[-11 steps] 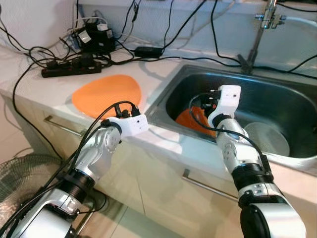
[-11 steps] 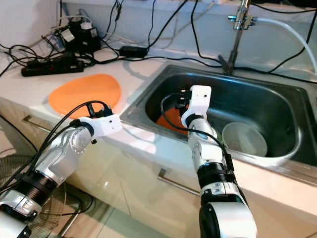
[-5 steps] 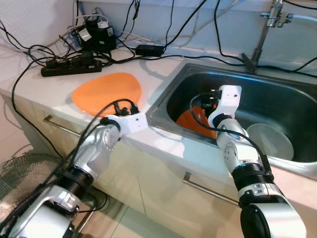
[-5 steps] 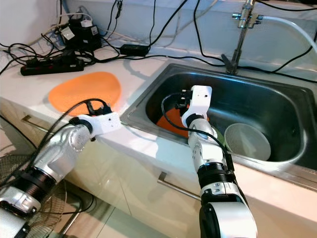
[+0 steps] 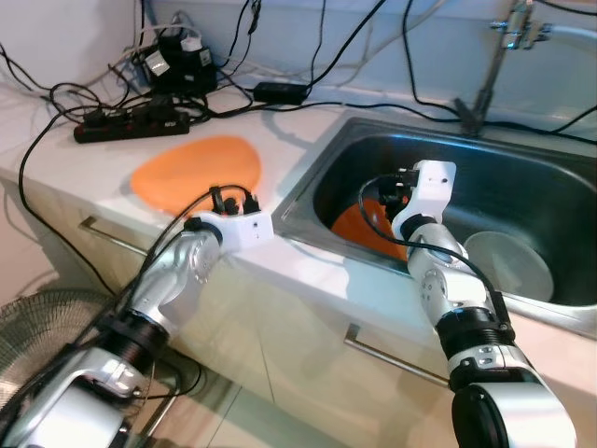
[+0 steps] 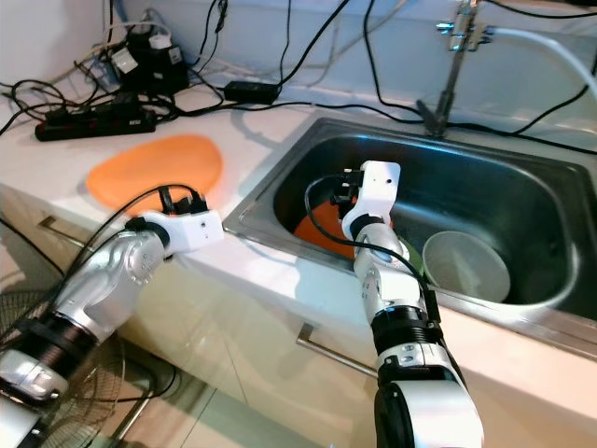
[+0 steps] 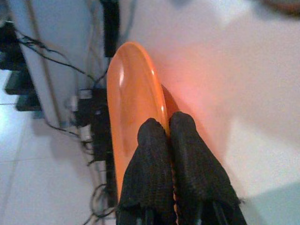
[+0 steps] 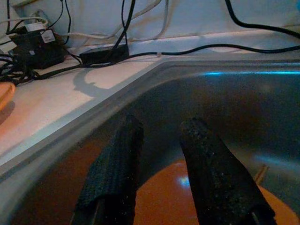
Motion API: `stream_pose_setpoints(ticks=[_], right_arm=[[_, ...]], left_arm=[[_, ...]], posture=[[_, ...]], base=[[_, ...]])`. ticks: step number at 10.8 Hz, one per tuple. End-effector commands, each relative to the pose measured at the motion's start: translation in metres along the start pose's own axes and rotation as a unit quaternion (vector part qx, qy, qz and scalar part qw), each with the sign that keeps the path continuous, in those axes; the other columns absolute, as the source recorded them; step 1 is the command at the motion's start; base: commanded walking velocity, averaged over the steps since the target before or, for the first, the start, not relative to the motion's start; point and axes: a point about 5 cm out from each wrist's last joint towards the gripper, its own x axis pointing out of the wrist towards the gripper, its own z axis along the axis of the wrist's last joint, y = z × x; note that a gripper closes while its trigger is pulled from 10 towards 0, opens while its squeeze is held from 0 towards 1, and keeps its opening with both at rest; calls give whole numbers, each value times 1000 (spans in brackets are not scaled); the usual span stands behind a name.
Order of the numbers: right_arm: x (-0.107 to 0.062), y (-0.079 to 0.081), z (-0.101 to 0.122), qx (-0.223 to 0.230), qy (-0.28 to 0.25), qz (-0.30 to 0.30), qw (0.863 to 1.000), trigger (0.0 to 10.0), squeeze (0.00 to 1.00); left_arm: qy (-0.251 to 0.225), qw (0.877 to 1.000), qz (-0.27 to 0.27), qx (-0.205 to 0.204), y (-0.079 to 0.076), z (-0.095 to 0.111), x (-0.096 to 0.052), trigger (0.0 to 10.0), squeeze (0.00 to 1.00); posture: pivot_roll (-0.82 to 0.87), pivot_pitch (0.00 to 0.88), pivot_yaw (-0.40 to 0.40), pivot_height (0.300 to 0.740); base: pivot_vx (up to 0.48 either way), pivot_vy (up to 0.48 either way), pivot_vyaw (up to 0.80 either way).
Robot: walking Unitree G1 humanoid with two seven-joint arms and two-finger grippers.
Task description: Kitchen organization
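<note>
An orange plate (image 5: 191,173) lies on the white counter (image 5: 56,140) left of the sink (image 5: 560,187). My left gripper (image 7: 168,124) is shut on its near rim (image 5: 230,198), one black finger on each side of the edge. A second orange plate (image 5: 366,227) lies in the sink's left part. My right gripper (image 8: 161,140) hangs just above that plate (image 8: 187,197), open, with nothing between its fingers (image 8: 115,164).
A pale round bowl (image 5: 506,263) sits in the sink to the right of my right arm. The faucet (image 5: 494,56) stands behind the sink. A black power strip (image 5: 131,121), adapters and cables crowd the back of the counter. A fan (image 5: 37,327) stands on the floor, lower left.
My left gripper has shifted a little to the left along the counter's front, still at the plate's rim. The right arm has stayed put; the camera has drifted slightly.
</note>
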Motion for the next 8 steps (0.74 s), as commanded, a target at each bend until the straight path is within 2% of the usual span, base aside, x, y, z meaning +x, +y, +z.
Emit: stream_pose_setpoints(ticks=[1, 3, 4, 6, 7, 8], right_arm=[[2, 3, 1, 5, 2, 4, 1000, 10000, 0], [2, 6, 1, 8, 2, 7, 1000, 10000, 0], [2, 7, 1, 10, 2, 8, 1000, 10000, 0], [3, 6, 5, 17, -3, 9, 1000, 10000, 0], [3, 6, 6, 27, -5, 10, 1000, 10000, 1000], [4, 2, 13, 52, -13, 7, 999, 10000, 1000]], left_arm=[[-28, 997, 71, 26, 36, 14, -2, 0, 0], [-80, 991, 100, 43, 54, 37, -10, 0, 0], [-129, 984, 112, 50, 59, 54, -15, 10000, 0], [-193, 974, 108, 51, 54, 77, -19, 10000, 0], [-198, 974, 100, 57, 51, 78, -18, 10000, 0], [-207, 972, 90, 61, 47, 80, -18, 10000, 0]], posture=[[150, 0, 70, 740], [152, 0, 73, 740], [154, 0, 73, 740], [146, 0, 78, 740], [145, 0, 79, 740], [140, 0, 81, 740]], base=[[0, 0, 0], [0, 0, 0], [0, 0, 0], [0, 0, 0], [0, 0, 0], [0, 0, 0]])
